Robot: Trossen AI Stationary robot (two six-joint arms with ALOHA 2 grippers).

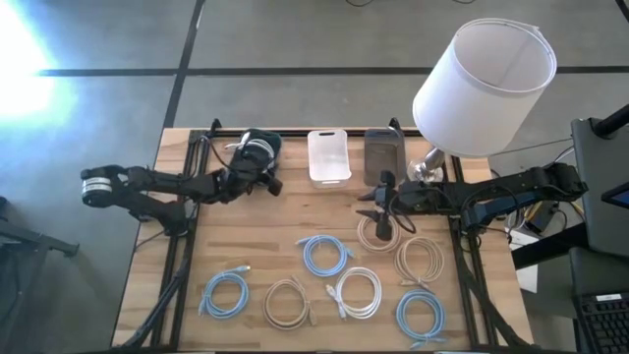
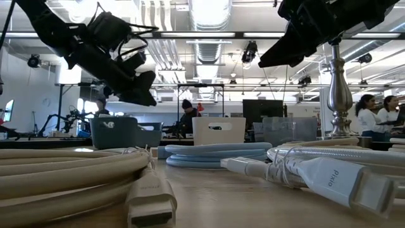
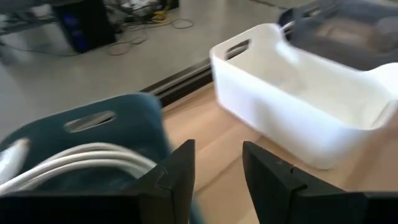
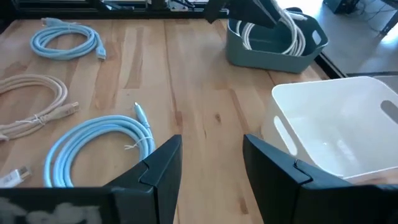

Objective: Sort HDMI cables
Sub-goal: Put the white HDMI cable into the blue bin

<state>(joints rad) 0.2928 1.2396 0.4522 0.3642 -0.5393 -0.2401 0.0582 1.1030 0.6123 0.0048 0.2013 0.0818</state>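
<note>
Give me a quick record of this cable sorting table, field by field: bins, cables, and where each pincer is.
bins: dark teal plastic bin holding a white coiled cable; white plastic bin, nothing visible inside; grey plastic bin
loose cables: three light blue coils, e.g.; three beige coils, e.g.; one white coil
left pincer: open, at the teal bin
right pincer: open, above a beige coil

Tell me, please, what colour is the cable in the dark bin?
White cable, clearest in the right wrist view.

Seven coiled HDMI cables (image 1: 324, 255) on table; one binned.
</note>
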